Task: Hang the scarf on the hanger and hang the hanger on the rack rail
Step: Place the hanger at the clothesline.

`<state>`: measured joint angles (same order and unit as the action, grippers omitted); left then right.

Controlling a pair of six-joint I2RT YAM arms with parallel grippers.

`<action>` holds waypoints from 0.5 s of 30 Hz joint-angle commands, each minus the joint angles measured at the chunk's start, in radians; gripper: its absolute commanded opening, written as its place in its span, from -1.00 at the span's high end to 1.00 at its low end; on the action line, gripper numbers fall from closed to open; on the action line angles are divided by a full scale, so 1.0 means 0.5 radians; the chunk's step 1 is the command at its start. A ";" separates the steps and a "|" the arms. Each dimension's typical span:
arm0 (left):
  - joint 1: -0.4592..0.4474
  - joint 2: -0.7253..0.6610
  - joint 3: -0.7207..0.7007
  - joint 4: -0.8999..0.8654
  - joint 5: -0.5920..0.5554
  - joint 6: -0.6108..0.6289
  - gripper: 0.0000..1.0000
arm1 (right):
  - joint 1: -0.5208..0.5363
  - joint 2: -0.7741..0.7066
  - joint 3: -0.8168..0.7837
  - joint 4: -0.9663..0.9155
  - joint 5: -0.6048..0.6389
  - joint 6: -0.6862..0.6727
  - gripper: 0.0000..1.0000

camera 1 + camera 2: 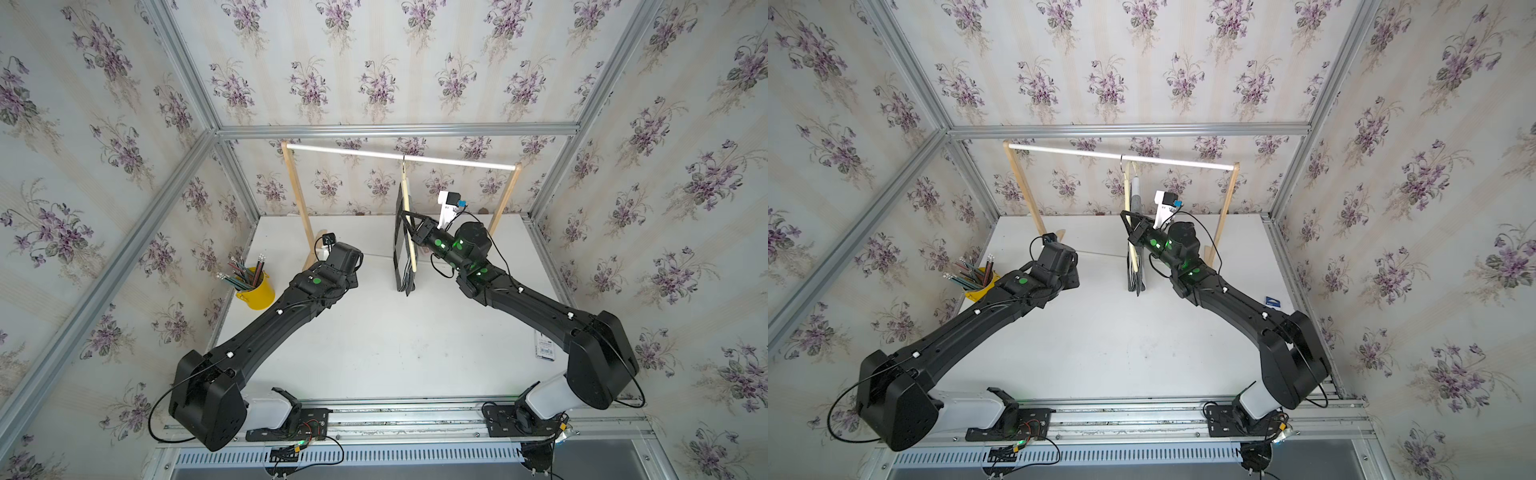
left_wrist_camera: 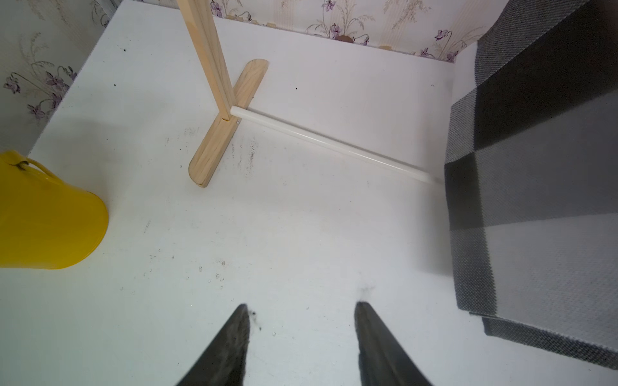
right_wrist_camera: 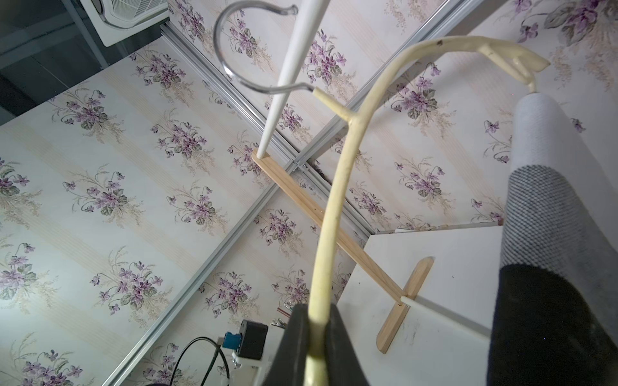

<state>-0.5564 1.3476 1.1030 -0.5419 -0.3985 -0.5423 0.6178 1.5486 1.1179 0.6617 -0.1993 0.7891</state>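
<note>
Purple flower wallpaper (image 1: pixel 374 62) covers the walls around a white counter (image 1: pixel 374 340). At the back of the counter stands a wooden rack (image 1: pixel 297 195). It has one white rod (image 1: pixel 395 156) across the top and another low down by the counter.

The hanger (image 3: pixel 334 200) hangs from the top rod by its little metal hook (image 3: pixel 227 50). The scarf (image 2: pixel 535 167) is draped over the hanger's lower bar. Its black, grey and white squares hang down toward the counter. I cannot tell if the bottom of the scarf touches the counter.

The right end effector (image 3: pixel 316 320) is pressed together on the curved cream arm of the hanger, pinching it from both sides. The scarf is just beside it.

The left end effector (image 2: pixel 302 305) is spread apart with nothing between its fingers. It is well above the bare counter, near the scarf but apart from it.

A yellow cup (image 1: pixel 255 291) full of pencils stands by the left wall, well apart from the hanger.
</note>
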 commanded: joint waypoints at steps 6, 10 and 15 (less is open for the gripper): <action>0.010 0.007 0.014 0.073 -0.002 0.053 -0.06 | -0.036 0.036 0.032 0.318 0.049 -0.011 1.00; 0.014 0.018 0.018 0.082 -0.007 0.062 -0.06 | -0.042 0.053 0.059 0.328 0.067 -0.023 1.00; 0.014 0.015 -0.003 0.092 -0.028 0.056 -0.06 | -0.043 0.058 -0.025 0.370 0.054 0.014 1.00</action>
<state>-0.5499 1.3598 1.1042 -0.5194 -0.3958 -0.5217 0.5964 1.5791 1.1179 0.7170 -0.1692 0.8108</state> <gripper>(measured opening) 0.527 0.126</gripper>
